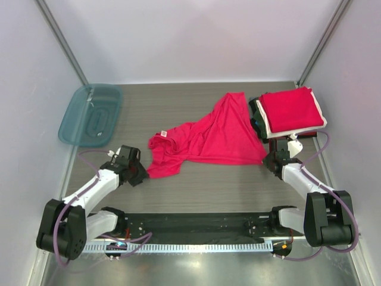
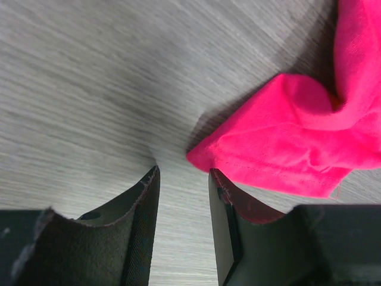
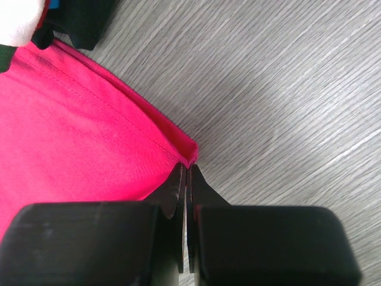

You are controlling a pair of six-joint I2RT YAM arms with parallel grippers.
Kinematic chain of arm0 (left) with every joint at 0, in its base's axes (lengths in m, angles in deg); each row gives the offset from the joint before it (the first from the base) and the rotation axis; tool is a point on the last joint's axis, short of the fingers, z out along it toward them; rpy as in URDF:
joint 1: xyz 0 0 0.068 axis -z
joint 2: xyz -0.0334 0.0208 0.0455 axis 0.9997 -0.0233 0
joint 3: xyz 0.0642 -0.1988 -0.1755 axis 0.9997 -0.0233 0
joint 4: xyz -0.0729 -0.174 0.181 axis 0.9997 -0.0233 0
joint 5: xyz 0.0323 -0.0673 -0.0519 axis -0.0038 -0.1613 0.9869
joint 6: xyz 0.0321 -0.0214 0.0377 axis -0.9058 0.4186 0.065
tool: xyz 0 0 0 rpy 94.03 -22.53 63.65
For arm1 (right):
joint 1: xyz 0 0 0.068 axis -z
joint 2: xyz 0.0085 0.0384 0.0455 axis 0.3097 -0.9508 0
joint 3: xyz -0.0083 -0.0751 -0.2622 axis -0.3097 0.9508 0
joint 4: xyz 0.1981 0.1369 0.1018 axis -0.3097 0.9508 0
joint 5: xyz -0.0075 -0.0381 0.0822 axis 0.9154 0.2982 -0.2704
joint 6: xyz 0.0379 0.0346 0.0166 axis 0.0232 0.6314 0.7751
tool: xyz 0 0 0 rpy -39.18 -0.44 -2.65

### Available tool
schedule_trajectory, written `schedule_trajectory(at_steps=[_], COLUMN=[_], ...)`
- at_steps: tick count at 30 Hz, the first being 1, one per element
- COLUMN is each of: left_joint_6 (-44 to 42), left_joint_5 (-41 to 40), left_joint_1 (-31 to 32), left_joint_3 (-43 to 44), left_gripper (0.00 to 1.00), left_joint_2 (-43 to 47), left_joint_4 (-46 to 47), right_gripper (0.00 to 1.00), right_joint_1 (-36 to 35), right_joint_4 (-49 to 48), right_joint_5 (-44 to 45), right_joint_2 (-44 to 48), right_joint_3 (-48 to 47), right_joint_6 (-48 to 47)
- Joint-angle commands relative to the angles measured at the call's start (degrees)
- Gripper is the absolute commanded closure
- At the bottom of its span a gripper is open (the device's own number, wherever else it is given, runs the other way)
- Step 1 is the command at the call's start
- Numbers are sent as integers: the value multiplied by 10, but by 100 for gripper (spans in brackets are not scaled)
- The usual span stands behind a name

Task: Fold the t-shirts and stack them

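Note:
A crimson t-shirt [image 1: 208, 140] lies crumpled and partly spread on the grey table, with its white neck label toward the left. My left gripper [image 1: 141, 173] stands open just off the shirt's left sleeve. In the left wrist view the sleeve tip [image 2: 286, 137] lies right ahead of the right finger, and only bare table shows between the jaws [image 2: 183, 171]. My right gripper [image 1: 268, 159] is shut on the shirt's near right hem corner [image 3: 189, 156]. The fabric [image 3: 71, 137] spreads away to the left of the tips [image 3: 186, 168].
A stack of folded t-shirts [image 1: 292, 110] sits at the back right, red on top over white and dark ones, close to my right gripper. A translucent teal tray [image 1: 90, 114] stands at the back left. White walls enclose the table on three sides.

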State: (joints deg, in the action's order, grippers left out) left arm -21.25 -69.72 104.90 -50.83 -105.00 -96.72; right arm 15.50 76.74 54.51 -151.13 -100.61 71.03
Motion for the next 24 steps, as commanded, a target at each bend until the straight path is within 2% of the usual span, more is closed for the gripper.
schedule_trajectory(at_steps=[1, 7, 12, 13, 16, 17, 18, 24], left_joint_6=[3, 3, 4, 1, -9, -11, -12, -19], left_joint_5=[-18, -15, -20, -15, -5, -5, -5, 6], left_joint_1=[5, 7, 11, 11, 11, 11, 11, 11], left_joint_3=[20, 22, 13, 7, 2, 2, 2, 26], left_gripper=[61, 61, 67, 73, 81, 92, 98, 100], left_joint_2=[-18, -49, -61, -65, -72, -73, -70, -13], left_joint_4=[33, 55, 71, 88, 110, 113, 113, 85], right_gripper=[99, 99, 99, 99, 99, 99, 99, 99], right_joint_1=[1, 1, 1, 1, 0, 1, 1, 1], right_joint_4=[-20, -21, -21, -21, -22, -21, -22, 5], right_joint_5=[16, 15, 12, 12, 11, 11, 11, -5], right_joint_2=[3, 5, 6, 7, 5, 6, 7, 13], right_joint_3=[-1, 0, 1, 1, 1, 1, 1, -19], right_joint_6=[4, 3, 3, 3, 3, 2, 1, -10])
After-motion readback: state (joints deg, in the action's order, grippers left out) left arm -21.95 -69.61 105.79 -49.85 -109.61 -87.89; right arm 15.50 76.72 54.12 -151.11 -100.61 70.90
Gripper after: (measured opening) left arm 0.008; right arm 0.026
